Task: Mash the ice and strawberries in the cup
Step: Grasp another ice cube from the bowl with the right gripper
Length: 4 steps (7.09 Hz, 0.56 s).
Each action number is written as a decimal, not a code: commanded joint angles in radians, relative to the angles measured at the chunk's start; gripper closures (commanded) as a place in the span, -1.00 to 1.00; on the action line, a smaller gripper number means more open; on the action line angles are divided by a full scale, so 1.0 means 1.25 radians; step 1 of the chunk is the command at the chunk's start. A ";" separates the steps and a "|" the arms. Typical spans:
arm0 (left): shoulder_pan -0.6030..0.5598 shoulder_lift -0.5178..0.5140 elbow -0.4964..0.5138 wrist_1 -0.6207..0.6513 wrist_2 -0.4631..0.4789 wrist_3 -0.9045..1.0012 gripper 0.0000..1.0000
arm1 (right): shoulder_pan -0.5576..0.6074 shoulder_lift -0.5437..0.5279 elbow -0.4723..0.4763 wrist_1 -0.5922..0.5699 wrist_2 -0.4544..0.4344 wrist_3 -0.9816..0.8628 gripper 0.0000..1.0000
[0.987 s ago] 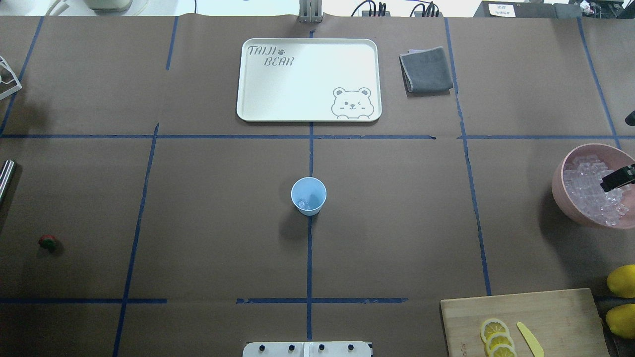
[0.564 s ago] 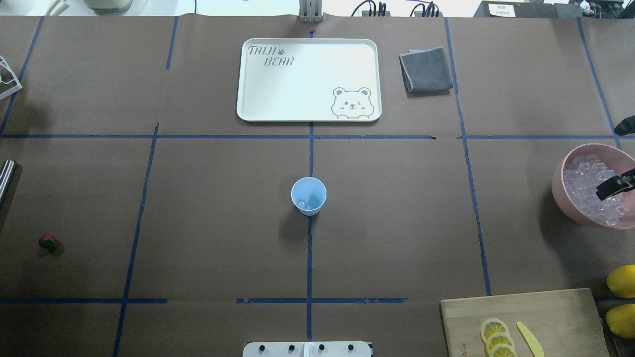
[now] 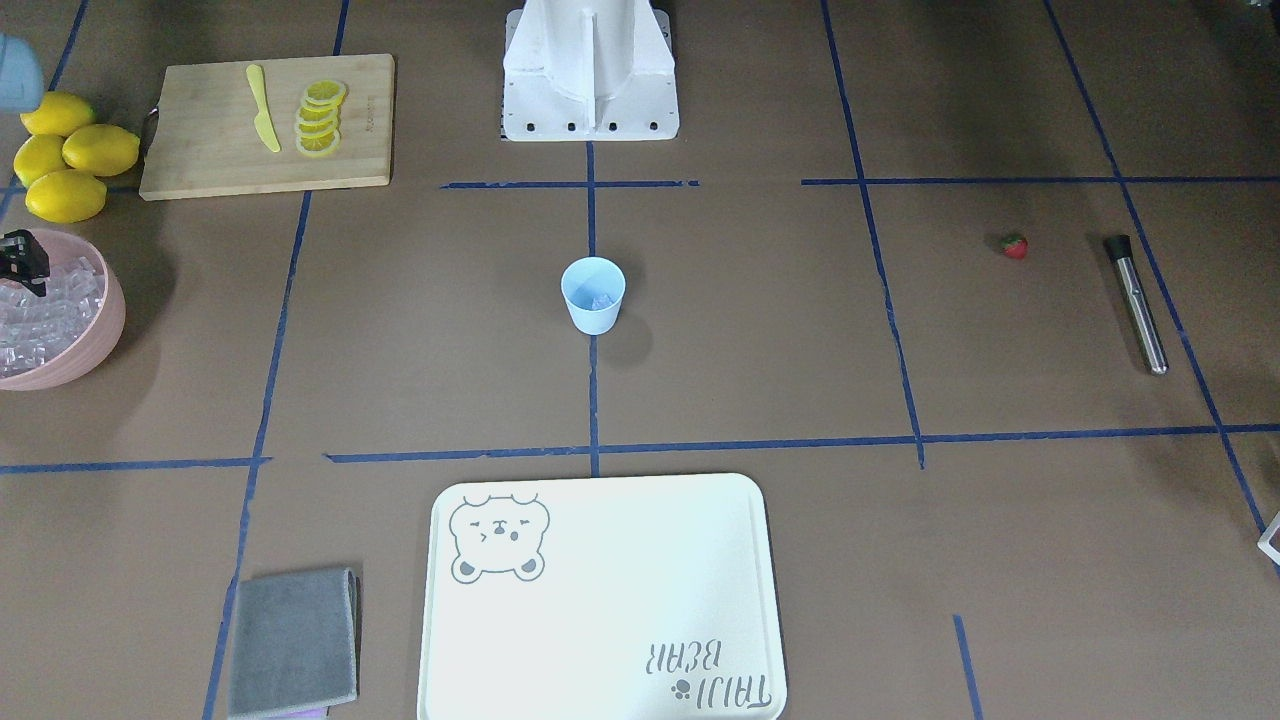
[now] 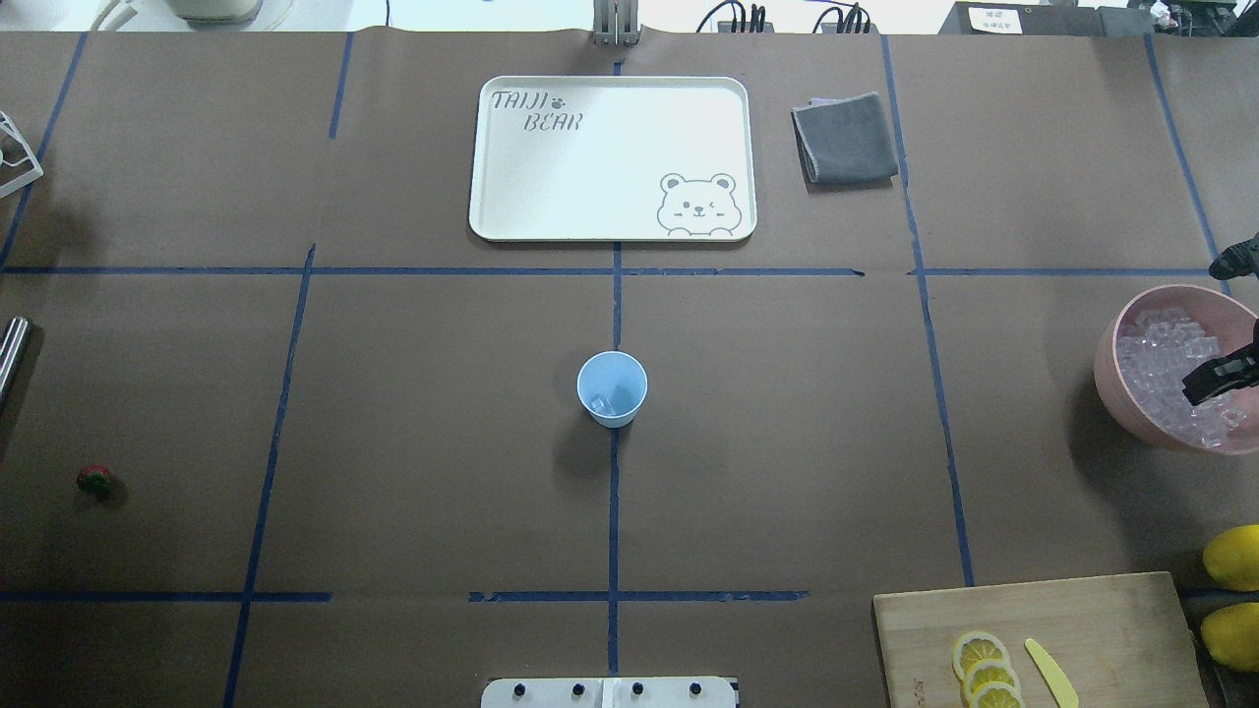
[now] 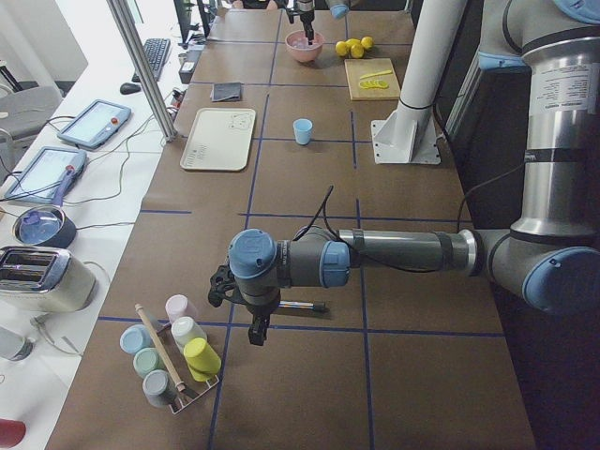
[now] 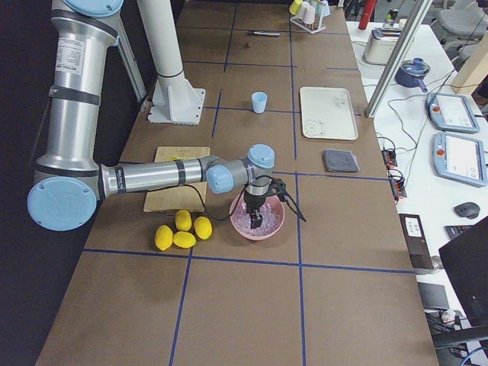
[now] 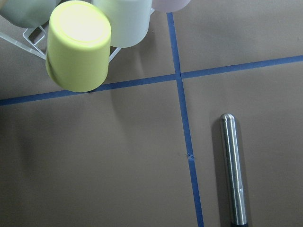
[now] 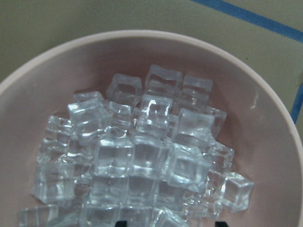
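Ice (image 8: 142,151) beneath right hand (image 6: 257,219), fingers (image 4: 1218,380) seemingly spread

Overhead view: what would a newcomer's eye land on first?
The pink bowl heaped with ice at the table's right edge, with the right gripper open over it. Next come the blue cup, alone at the centre with a little ice inside, and the strawberry far off to the left.
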 commanded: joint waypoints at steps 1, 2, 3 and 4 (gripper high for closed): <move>0.000 0.000 -0.001 -0.001 0.000 0.000 -1.00 | 0.001 -0.002 0.002 0.000 0.001 -0.004 0.65; 0.000 0.000 -0.001 -0.001 0.000 0.001 -1.00 | 0.002 -0.002 0.004 0.000 0.001 -0.005 0.80; 0.000 0.000 -0.001 -0.001 0.000 0.001 -1.00 | 0.004 -0.004 0.005 0.001 0.001 -0.006 0.89; 0.000 0.000 -0.001 -0.001 0.000 0.000 -1.00 | 0.007 -0.003 0.016 0.000 0.000 -0.006 0.92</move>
